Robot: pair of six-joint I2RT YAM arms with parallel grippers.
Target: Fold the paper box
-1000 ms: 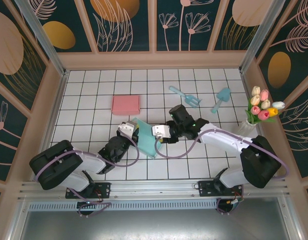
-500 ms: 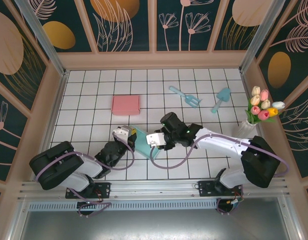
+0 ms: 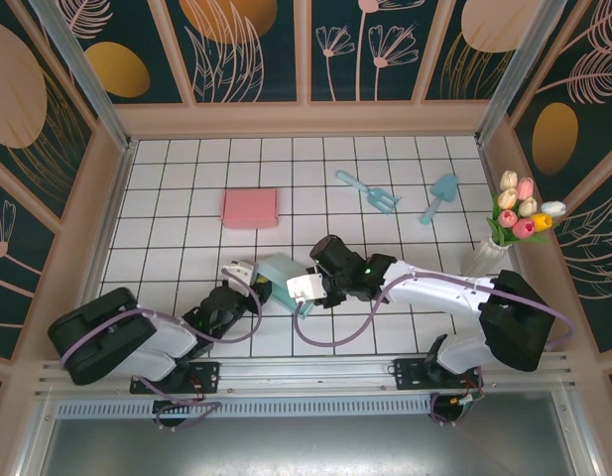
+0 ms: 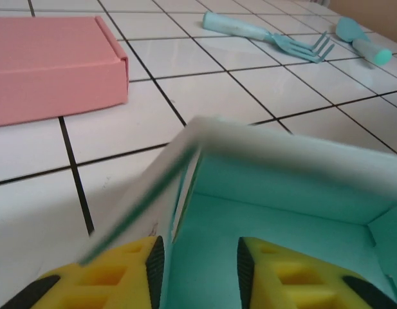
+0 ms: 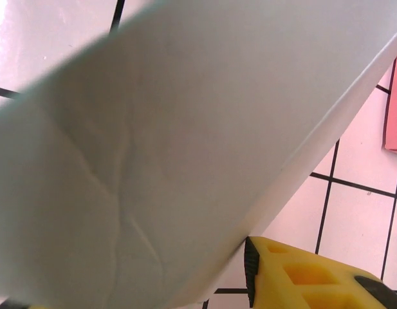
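- Just nearer the arms than the pink box [image 3: 250, 207], the teal paper box [image 3: 279, 273] sat on the white tiled table [image 3: 167, 178], partly formed, with walls raised and its inside open.
- At the wrist view the left gripper [image 4: 198, 251] had its yellow fingers [image 4: 121, 273] spread. One box wall ran down between them, close against one finger, and the teal inside showed in the gap.
- The right gripper [image 3: 306, 288] stood on the opposite side of the teal box, nearer the arms than the pink box and to its right. A white paper panel, probably the box's outer face, covered its camera with one yellow finger [image 5: 295, 277] under it, so I could not tell whether that claw pinched the paper.
- A teal fork [image 3: 368, 191] and a teal trowel [image 3: 439, 196] lay well right of the pink box, with the tulips [image 3: 521, 210] farther right again.
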